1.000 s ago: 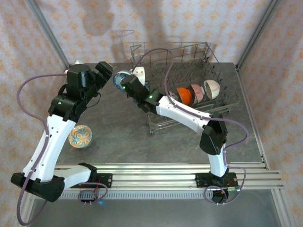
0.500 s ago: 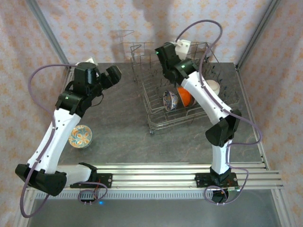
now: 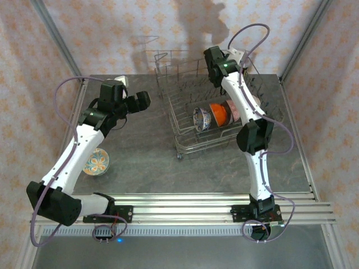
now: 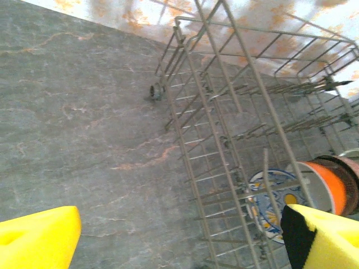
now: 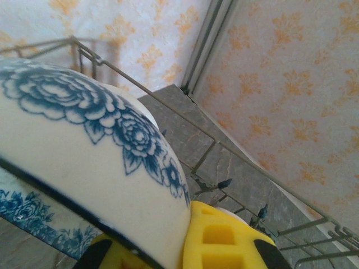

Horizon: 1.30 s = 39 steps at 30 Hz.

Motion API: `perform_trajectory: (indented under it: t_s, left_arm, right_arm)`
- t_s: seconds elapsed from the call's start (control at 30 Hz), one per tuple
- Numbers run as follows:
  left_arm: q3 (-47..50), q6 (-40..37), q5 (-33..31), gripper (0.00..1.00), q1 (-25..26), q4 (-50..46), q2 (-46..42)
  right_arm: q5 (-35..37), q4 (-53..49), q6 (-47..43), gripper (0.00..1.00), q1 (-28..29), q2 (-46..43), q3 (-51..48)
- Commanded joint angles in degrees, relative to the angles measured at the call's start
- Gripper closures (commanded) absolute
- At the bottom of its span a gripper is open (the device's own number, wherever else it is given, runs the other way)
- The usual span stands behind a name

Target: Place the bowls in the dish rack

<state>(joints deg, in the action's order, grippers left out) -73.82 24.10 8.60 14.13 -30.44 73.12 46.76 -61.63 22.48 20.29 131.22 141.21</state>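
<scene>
The right gripper (image 5: 162,252) clenches a white ceramic bowl with blue flowers (image 5: 84,140) above the grey wire dish rack (image 3: 171,106), mid-loading. Next, the bowl likely needs lowering on edge into a free gap there. The left gripper (image 4: 179,241) hangs released, empty.

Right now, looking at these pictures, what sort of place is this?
Probably a robot test cell dressed like a kitchen, not a real home. Metal frame posts edge the wallpapered walls, two arms are bolted to an aluminium rail, and a dish rack stands on a grey stone-look table.
</scene>
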Motion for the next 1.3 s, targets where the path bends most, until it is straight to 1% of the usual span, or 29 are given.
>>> perform_trajectory:
  t_s: [0.0, 0.07, 0.13, 0.23, 0.43, 0.53, 0.73, 0.87, 1.07, 1.27]
  left_arm:
    - [2.28, -2.53, -5.07, 0.07, -0.46, 2.49, -0.83]
    - [3.59, -1.23, -8.05, 0.07, -0.51, 3.65, -1.78]
    - [4.65, 0.14, -9.23, 0.07, -0.49, 4.41, -2.29]
    - [5.82, 1.38, -10.90, 0.07, -0.49, 4.71, -1.77]
    - [3.11, 1.15, -11.63, 0.07, -0.51, 0.54, 1.93]
    - [2.41, 1.48, -11.57, 0.07, -0.51, 0.03, 2.88]
    - [1.32, 2.45, -11.75, 0.07, -0.55, -1.53, 3.77]
    - [0.52, 2.98, -12.08, 0.07, -0.51, -3.26, 3.52]
    - [1.37, 3.82, -12.81, 0.07, -0.51, -4.93, 1.72]
    - [2.34, 4.55, -12.81, 0.07, -0.47, -6.00, 0.54]
  right_arm:
    - [3.88, -0.52, -0.64, 1.00, -2.03, 2.31, 3.65]
    - [3.88, -0.20, -1.67, 1.00, -2.82, 4.12, 4.89]
    - [5.07, 1.55, -2.79, 1.00, -3.67, 5.45, 5.03]
    - [4.28, 2.26, -2.22, 1.00, -5.03, 7.26, 6.20]
    - [5.83, 5.54, -4.93, 1.00, -6.29, 10.02, 7.27]
    - [6.15, 7.35, -5.97, 1.00, -7.19, 11.37, 7.61]
    - [2.58, 13.43, -8.95, 1.00, -7.73, 13.47, 8.23]
    - [0.73, 11.33, -7.68, 1.00, -7.79, 16.11, 12.07]
    - [0.32, 9.34, -6.26, 1.00, -7.80, 16.88, 11.66]
    - [-1.11, 9.67, -7.29, 1.00, -7.58, 17.18, 11.11]
